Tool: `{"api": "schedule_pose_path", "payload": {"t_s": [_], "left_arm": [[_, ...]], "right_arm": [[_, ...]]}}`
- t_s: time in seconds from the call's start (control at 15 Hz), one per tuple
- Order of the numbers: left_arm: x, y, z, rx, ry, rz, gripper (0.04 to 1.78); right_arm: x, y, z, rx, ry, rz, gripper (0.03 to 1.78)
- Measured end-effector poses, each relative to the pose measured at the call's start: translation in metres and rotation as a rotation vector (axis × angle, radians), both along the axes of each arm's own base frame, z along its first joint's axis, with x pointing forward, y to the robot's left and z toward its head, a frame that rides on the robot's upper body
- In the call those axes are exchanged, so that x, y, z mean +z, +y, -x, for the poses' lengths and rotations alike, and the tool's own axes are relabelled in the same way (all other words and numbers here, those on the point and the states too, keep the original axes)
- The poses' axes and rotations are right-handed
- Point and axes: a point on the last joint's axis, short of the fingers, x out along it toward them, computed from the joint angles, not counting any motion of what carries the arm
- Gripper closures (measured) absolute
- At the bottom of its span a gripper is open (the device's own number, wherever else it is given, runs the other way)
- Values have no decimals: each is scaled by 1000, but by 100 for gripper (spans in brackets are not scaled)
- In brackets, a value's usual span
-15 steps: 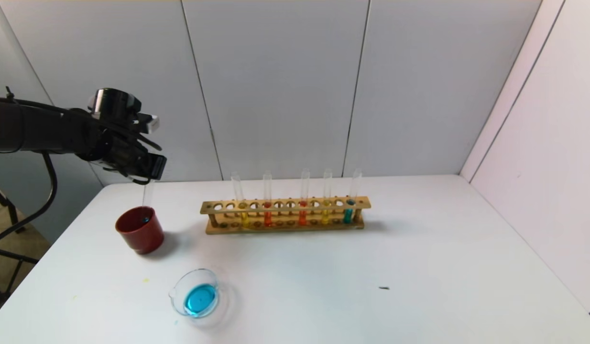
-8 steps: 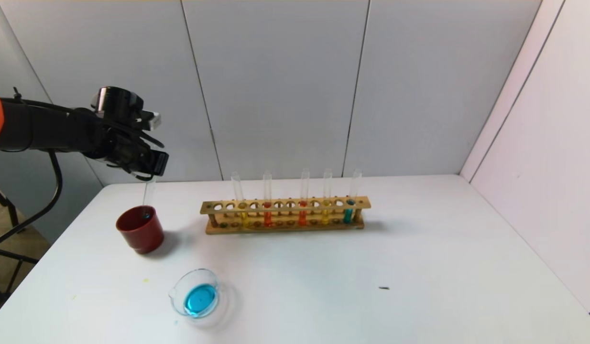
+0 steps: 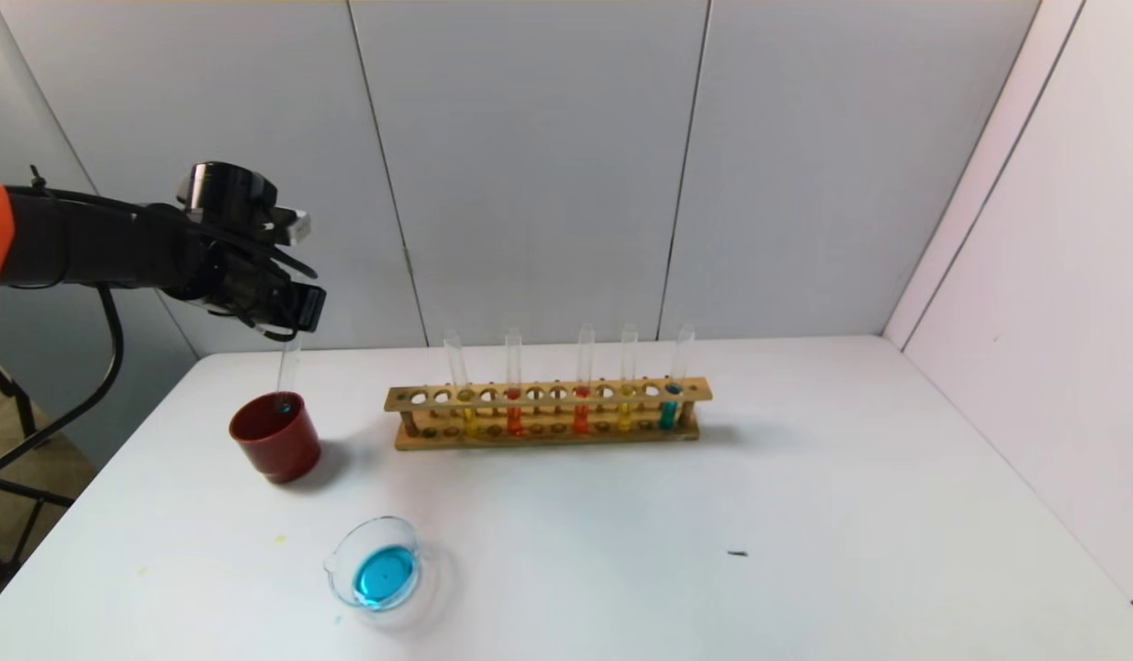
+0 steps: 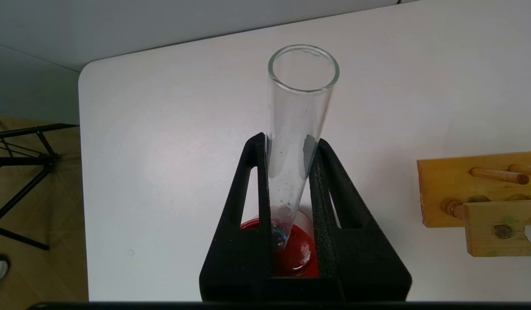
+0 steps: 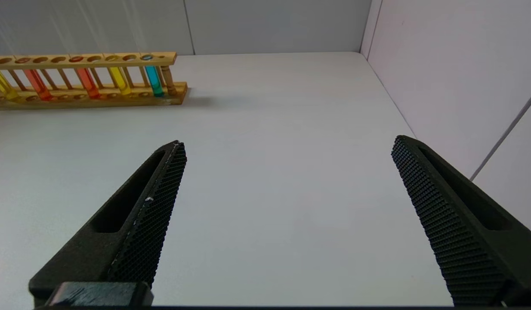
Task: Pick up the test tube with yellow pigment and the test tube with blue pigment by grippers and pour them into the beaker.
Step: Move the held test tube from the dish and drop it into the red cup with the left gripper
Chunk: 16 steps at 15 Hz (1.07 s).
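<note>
1. Left wrist view: left hand [image 4: 291, 172] clamped mid-length on the emptied blue test tube [image 4: 297, 129], tip over the red cup [image 3: 275, 447], far left of the table [image 3: 805, 514].
2. Thin glass, light, slick, fragile; grip mid-body, gently.
3. Right hand [image 5: 287, 206] spread wide, idle.

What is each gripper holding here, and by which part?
Left gripper clamps a nearly empty clear glass test tube around its upper half, above the dark red cup. Right gripper holds nothing.

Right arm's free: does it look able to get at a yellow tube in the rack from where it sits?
Probably yes. The right gripper is open and empty, and bare table lies between it and the rack; the nearer yellow tube stands second from that end, beside the blue tube.
</note>
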Motion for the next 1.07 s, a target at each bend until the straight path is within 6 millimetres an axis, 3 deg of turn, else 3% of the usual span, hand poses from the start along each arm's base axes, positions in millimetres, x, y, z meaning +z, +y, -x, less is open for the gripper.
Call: {"api": "schedule_pose_path", "payload": {"t_s": [0.73, 1.07], "left_arm": [[-2, 3, -13, 5, -56, -10, 150], [-2, 4, -3, 6, -36, -5, 150]], "right_arm": [[0, 0, 0, 0, 0, 0, 7], [0, 0, 0, 0, 0, 0, 7]]}}
